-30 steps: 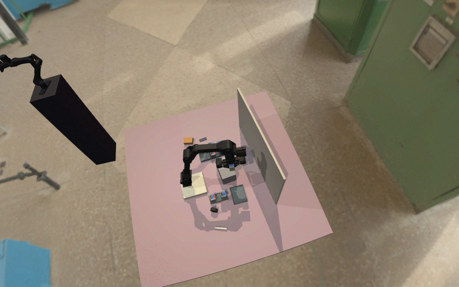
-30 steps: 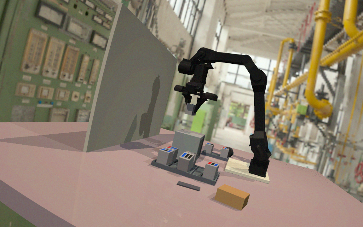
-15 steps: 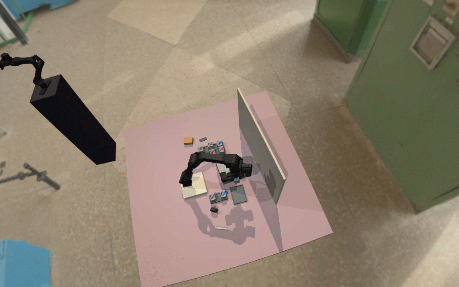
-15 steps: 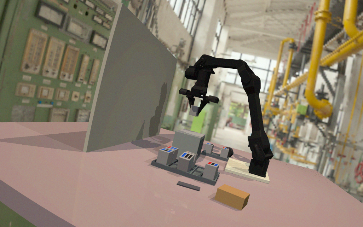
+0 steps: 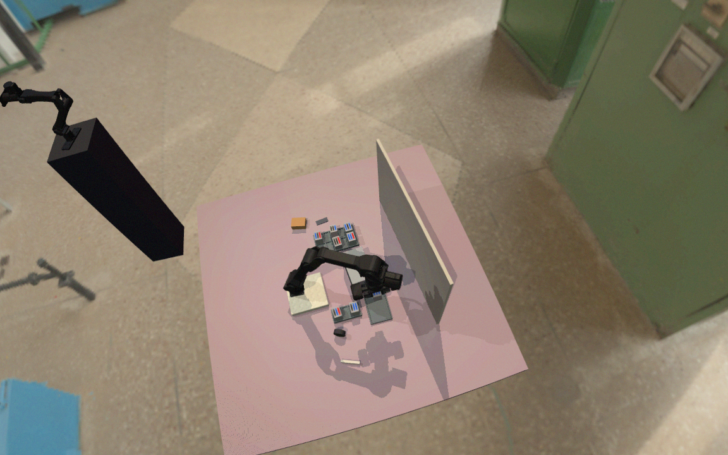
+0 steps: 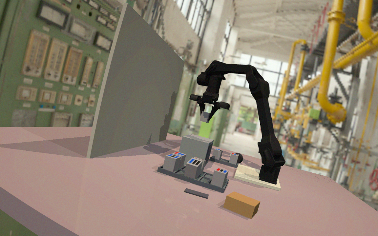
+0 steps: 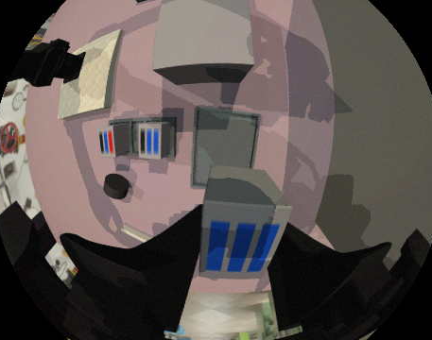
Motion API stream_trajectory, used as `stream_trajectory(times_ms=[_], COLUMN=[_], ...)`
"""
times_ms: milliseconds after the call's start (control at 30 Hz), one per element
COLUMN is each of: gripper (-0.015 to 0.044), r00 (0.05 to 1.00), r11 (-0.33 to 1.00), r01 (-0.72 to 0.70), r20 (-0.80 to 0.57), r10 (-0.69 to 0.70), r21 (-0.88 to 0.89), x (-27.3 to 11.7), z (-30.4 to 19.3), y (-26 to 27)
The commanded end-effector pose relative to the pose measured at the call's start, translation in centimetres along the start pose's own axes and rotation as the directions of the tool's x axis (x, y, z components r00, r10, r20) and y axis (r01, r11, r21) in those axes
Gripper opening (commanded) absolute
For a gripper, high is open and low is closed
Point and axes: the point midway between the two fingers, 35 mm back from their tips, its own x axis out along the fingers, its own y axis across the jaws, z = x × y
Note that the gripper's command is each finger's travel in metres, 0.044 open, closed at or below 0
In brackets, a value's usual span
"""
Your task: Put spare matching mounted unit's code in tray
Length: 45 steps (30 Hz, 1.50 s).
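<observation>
I am pinching the spare (image 7: 244, 229) in my gripper (image 7: 237, 259), its face with three blue bars turned toward my wrist camera, and I am carrying it high above the table (image 6: 67, 182). The tray (image 7: 225, 145) is lying below me and just ahead in the wrist view, a flat grey rectangle with its long axis running away from me toward the unit (image 7: 203, 25), the big grey block beyond it. A small rack (image 7: 140, 139) holding two other spares is sitting just left of the tray. From the top view my gripper is hanging near the tray's far end, beside the upright panel (image 5: 412, 237). I judge that I am not yet centred over the tray: I need a short advance along its length, then a straight descent before spreading my fingers.
</observation>
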Motion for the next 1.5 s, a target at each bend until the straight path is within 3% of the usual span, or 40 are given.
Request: stream_trajectory(times_ms=[0, 1467], gripper=[0.0, 0.0], r00=[1.0, 1.0], r11=[1.0, 1.0], r01=[-0.007, -0.01], r20=[0.008, 0.01], r10=[0.007, 0.01], r21=[-0.004, -0.004], x=[0.6, 3.6], z=[-0.1, -0.4], y=[-0.1, -0.6])
